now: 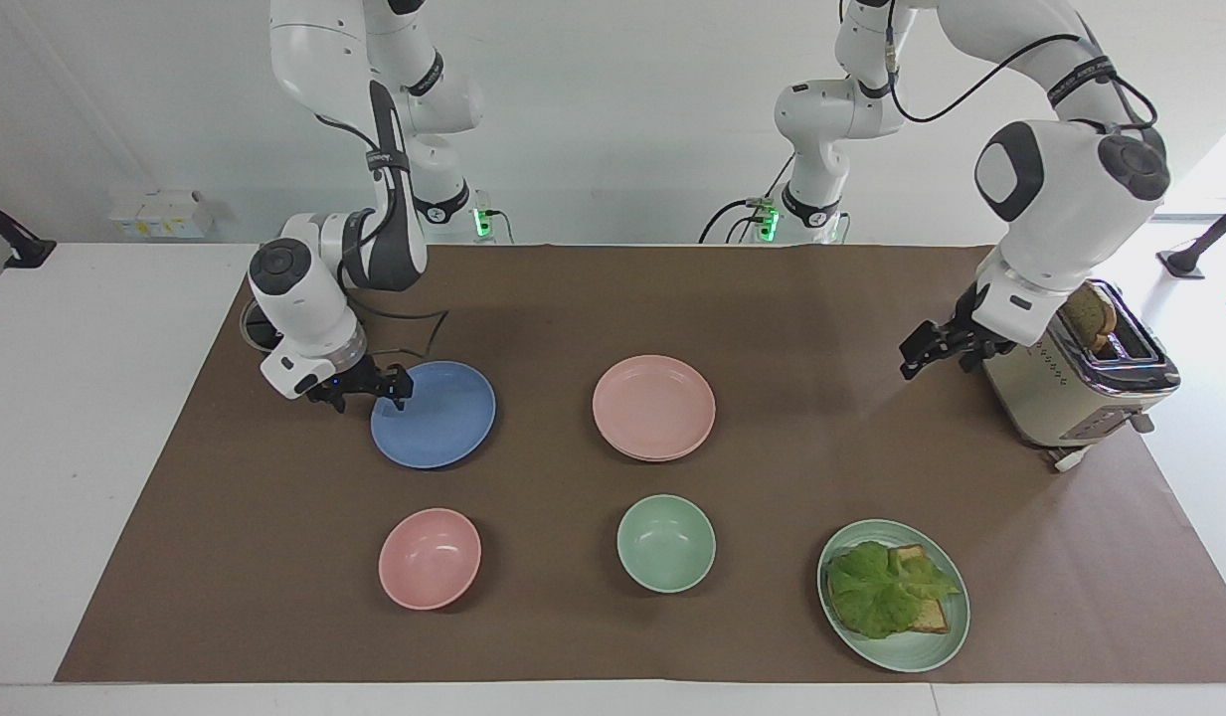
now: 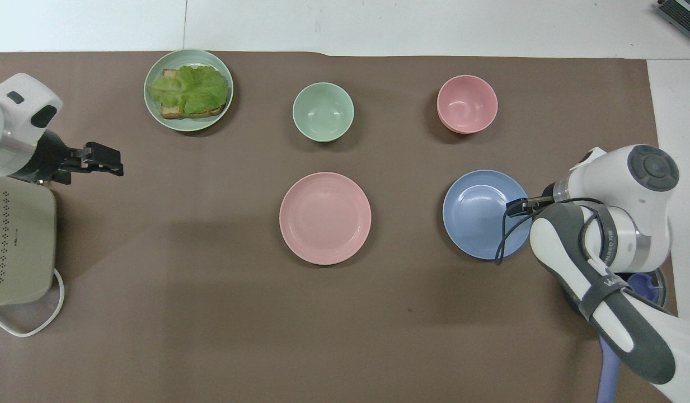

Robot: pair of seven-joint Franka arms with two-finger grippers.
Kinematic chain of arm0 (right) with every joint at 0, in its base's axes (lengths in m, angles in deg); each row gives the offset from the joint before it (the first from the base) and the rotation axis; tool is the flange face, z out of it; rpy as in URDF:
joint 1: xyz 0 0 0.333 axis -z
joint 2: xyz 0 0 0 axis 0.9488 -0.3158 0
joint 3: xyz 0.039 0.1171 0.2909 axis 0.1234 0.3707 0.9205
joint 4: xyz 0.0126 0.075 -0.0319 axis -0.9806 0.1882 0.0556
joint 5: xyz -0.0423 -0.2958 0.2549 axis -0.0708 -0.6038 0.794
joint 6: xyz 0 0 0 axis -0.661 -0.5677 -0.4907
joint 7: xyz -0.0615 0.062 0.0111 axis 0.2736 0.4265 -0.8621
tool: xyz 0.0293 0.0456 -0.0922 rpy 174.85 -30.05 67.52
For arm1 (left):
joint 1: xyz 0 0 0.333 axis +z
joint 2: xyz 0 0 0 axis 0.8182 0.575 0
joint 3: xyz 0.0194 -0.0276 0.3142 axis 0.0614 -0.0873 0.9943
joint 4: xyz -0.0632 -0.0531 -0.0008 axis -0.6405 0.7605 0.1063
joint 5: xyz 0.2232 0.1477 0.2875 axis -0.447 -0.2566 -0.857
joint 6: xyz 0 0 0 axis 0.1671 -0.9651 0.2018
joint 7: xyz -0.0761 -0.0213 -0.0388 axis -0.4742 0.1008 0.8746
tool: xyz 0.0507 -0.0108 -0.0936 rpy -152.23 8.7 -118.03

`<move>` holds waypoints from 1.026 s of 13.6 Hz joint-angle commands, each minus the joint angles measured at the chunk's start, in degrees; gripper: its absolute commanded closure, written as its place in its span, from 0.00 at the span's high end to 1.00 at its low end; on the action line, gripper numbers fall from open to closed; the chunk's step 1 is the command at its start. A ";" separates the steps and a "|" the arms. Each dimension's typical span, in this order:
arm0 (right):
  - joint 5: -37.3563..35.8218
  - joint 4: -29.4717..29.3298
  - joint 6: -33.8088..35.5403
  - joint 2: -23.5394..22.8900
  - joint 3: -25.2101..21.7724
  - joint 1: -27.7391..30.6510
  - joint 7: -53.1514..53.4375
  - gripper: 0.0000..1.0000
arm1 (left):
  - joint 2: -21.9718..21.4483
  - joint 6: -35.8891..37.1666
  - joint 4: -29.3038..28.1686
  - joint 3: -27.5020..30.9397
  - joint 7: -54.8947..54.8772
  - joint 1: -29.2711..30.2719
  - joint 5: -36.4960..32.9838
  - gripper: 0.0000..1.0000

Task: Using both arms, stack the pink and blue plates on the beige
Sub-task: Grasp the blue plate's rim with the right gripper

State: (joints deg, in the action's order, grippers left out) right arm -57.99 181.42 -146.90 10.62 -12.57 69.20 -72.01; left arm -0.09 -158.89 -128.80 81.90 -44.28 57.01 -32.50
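Note:
The blue plate lies flat on the brown mat. My right gripper is low at the plate's rim toward the right arm's end. It is open, and I cannot tell whether it touches the plate. The pink plate lies mid-mat, stacked on another plate. Only a thin rim of that lower plate shows, so the beige plate is all but hidden. My left gripper hangs open and empty over the mat beside the toaster.
A beige toaster with bread in it stands at the left arm's end. Farther from the robots are a pink bowl, a green bowl and a green plate with a lettuce sandwich. A lidded dark pot is half hidden by the right arm.

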 commanded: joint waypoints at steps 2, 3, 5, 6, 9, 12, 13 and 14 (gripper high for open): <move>1.82 0.60 -1.17 -0.37 0.16 1.16 -4.99 0.75 | 0.20 7.37 7.68 -0.57 -2.93 0.18 -4.05 1.00; 2.60 1.03 -2.04 -0.46 0.16 1.24 -4.99 0.62 | 0.11 8.86 8.57 -0.57 -2.93 0.18 -4.13 1.00; 3.40 1.56 -2.49 -0.46 0.16 1.24 -4.99 0.37 | -1.02 9.49 8.58 -0.66 -2.93 0.18 -3.96 1.00; 3.40 1.56 -2.58 -0.54 0.16 1.16 -5.08 0.19 | -1.03 9.32 8.49 -0.58 -2.93 0.18 -3.87 1.00; 3.32 0.34 -1.80 -1.33 0.07 1.24 -7.00 0.00 | -1.03 8.53 8.49 -0.57 -2.85 0.27 -3.87 1.00; 3.32 -2.38 1.53 -0.38 -0.02 2.03 -9.65 0.00 | -1.03 8.79 8.40 -0.57 -2.76 0.09 -3.78 1.00; 3.40 -3.87 4.42 0.94 -0.02 1.95 -9.65 0.00 | -1.03 8.79 8.40 -0.57 -2.76 0.09 -3.70 1.00; 3.32 -5.19 7.06 2.43 -0.02 1.77 -9.56 0.00 | -1.03 8.79 8.40 -0.57 -2.76 0.09 -3.70 1.00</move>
State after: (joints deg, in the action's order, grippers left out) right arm -55.26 178.60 -144.42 10.53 -12.72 70.29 -79.63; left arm -0.94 -150.83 -120.84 81.30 -46.49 57.26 -35.37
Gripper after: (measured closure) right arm 0.903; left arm 0.000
